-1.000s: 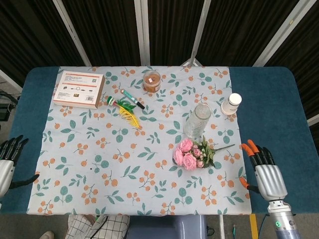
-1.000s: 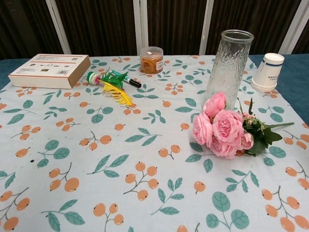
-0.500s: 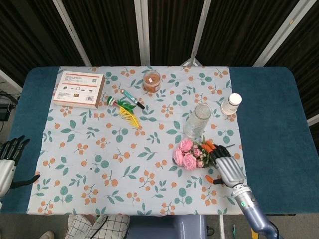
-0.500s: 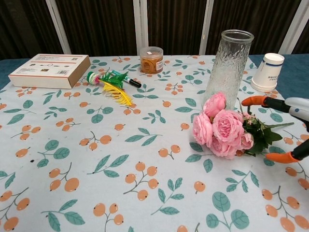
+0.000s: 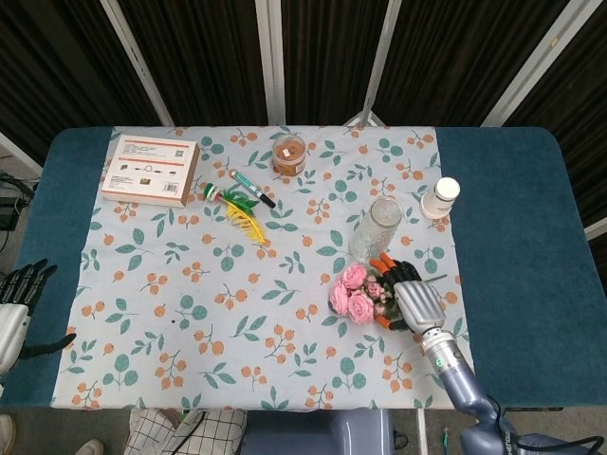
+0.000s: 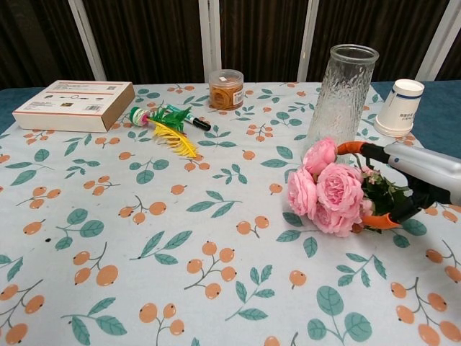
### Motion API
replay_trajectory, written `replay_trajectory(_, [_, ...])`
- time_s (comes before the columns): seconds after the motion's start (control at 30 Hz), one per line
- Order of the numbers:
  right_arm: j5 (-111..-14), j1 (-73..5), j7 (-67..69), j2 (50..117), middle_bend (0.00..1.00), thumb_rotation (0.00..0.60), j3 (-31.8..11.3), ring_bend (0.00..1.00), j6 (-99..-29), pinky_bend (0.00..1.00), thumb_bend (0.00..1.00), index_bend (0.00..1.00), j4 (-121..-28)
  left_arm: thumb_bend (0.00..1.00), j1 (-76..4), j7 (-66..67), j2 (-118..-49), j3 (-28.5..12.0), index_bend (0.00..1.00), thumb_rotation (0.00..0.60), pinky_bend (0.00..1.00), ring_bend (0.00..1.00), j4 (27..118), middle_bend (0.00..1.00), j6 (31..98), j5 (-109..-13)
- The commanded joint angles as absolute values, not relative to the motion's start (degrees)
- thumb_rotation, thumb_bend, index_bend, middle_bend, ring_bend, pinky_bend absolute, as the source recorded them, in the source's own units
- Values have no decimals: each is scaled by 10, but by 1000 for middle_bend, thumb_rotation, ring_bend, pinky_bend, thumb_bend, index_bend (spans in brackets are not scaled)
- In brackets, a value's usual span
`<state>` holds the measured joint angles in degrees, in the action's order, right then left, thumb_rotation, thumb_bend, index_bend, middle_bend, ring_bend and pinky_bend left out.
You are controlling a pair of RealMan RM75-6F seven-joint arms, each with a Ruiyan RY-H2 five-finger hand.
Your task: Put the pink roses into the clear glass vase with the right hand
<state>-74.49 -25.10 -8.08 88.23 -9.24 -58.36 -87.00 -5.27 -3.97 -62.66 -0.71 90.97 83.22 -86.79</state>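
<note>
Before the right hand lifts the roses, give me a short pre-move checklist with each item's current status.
1. Right hand at the pink roses: ok, fingers bracket the stems and leaves.
2. Grip firmly closed on the stems: not ok, the hand is still wide open.
3. Glass vase upright, mouth unobstructed: ok.
4. Room beside the vase: not ok, the blooms lie close against its base.
5. Paper cup clear of the lift path: ok, it stands apart behind.
6. Left hand out of the way: ok, at the table's edge.
</note>
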Motion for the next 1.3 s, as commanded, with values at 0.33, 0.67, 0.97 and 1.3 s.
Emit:
replay_trajectory(0.33, [-769,-268,-41,920,422,600,-87,411,-598,245,284,336,-837,0,-54,-39,-626,-7,0,600,0,0,912,0,828,-864])
replay_trajectory(0.67, [-778,-264,-19,905,531,600,-89,519,-623,283,297,512,-864,0,-55,-43,-624,-7,0,600,0,0,915,0,824,-863])
replay_trajectory(0.97, [-768,-250,13,823,532,600,-129,519,-665,284,298,513,-977,0,-54,-45,-623,-7,0,600,0,0,916,0,828,-865])
replay_trajectory(1.3, [-675,-245,108,768,532,600,-288,520,-751,285,298,513,-1047,0,-53,-48,-624,-6,0,600,0,0,918,0,831,-869])
